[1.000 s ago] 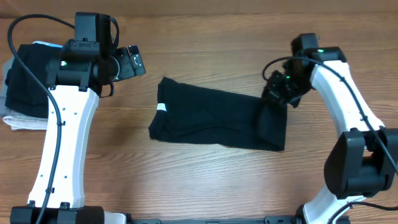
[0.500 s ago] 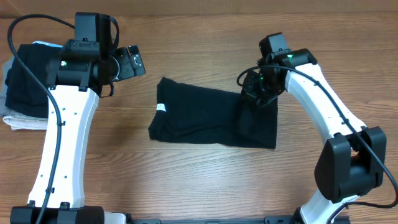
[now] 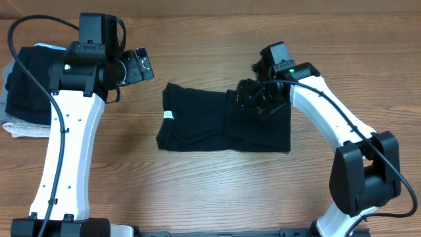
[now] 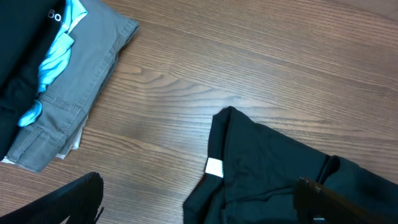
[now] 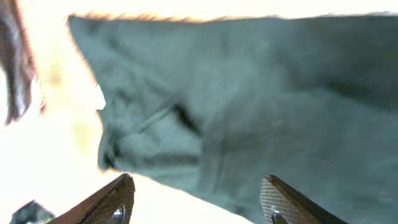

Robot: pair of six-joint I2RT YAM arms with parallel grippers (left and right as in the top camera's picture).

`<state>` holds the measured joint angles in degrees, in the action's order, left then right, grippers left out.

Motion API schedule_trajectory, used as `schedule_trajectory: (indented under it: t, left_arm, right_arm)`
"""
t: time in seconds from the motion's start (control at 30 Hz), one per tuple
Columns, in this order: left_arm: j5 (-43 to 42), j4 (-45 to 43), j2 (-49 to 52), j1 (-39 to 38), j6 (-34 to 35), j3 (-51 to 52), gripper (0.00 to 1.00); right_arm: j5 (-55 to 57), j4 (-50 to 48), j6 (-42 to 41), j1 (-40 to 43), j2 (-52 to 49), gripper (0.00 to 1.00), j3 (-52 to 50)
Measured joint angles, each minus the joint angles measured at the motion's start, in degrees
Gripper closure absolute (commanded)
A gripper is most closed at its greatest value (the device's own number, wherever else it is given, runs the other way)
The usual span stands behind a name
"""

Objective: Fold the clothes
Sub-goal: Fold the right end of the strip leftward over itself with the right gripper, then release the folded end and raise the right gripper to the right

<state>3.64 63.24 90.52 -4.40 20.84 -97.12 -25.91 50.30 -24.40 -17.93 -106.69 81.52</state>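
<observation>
Black cloth garment (image 3: 223, 125) lies flat beside the folded grey-and-black clothes pile (image 3: 20, 122), its long axis pointing at the pile and its white tag (image 3: 170, 114) end nearest. Right gripper (image 3: 248, 97), fingers spread, has dragged the far end pile-ward, so the garment's shorter now. Left gripper (image 3: 139, 66) gapes open too.

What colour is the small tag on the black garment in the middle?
White. The tag shows best in the left wrist view.

overhead: even, sharp | left wrist: soft, clear | right wrist: overexposed, table blown out, blurred
</observation>
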Motion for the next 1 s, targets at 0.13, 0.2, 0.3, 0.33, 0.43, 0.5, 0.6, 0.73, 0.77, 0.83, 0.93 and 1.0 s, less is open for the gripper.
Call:
schedule_trajectory:
  t: [0.13,0.2,0.3,0.33,0.43,0.5,0.6,0.73,0.77,0.83,0.93,1.0]
  left_arm:
    - [0.0,0.0,0.0,0.0,0.0,0.0,0.0]
    - [0.0,0.0,0.0,0.0,0.0,0.0,0.0]
    - [0.0,0.0,0.0,0.0,0.0,0.0,0.0]
    - [0.0,0.0,0.0,0.0,0.0,0.0,0.0]
    - [0.0,0.0,0.0,0.0,0.0,0.0,0.0]
    - [0.0,0.0,0.0,0.0,0.0,0.0,0.0]
    - [0.0,0.0,0.0,0.0,0.0,0.0,0.0]
    - [0.0,0.0,0.0,0.0,0.0,0.0,0.0]
    - [0.0,0.0,0.0,0.0,0.0,0.0,0.0]
    - [0.0,0.0,0.0,0.0,0.0,0.0,0.0]
    - [0.0,0.0,0.0,0.0,0.0,0.0,0.0]
    - [0.0,0.0,0.0,0.0,0.0,0.0,0.0]
  right_arm:
    - [-3.6,2.8,3.6,1.0,0.0,0.53,0.0]
    - [-3.7,4.3,4.2,1.9,0.0,0.65,0.0]
    - [-3.2,6.2,5.3,2.9,0.0,0.83,0.0]
    - [-3.0,6.5,5.3,2.8,0.0,0.85,0.0]
    - [-1.2,6.8,5.5,1.2,0.0,0.85,-0.1]
    - [0.3,6.6,4.9,-0.6,0.0,0.85,-0.1]
    - [2.3,5.0,4.0,-3.3,0.0,0.85,-0.7]
    - [4.2,1.7,2.7,-6.3,0.0,0.85,-2.9]
    - [4.8,1.2,2.3,-6.8,0.0,0.85,-3.5]
    - [6.4,-0.7,1.2,-7.9,0.0,0.81,-5.5]
    - [8.2,-5.7,-0.7,-9.1,0.0,0.75,-9.9]
    - [8.6,-7.8,-1.6,-9.2,0.0,0.72,-11.8]
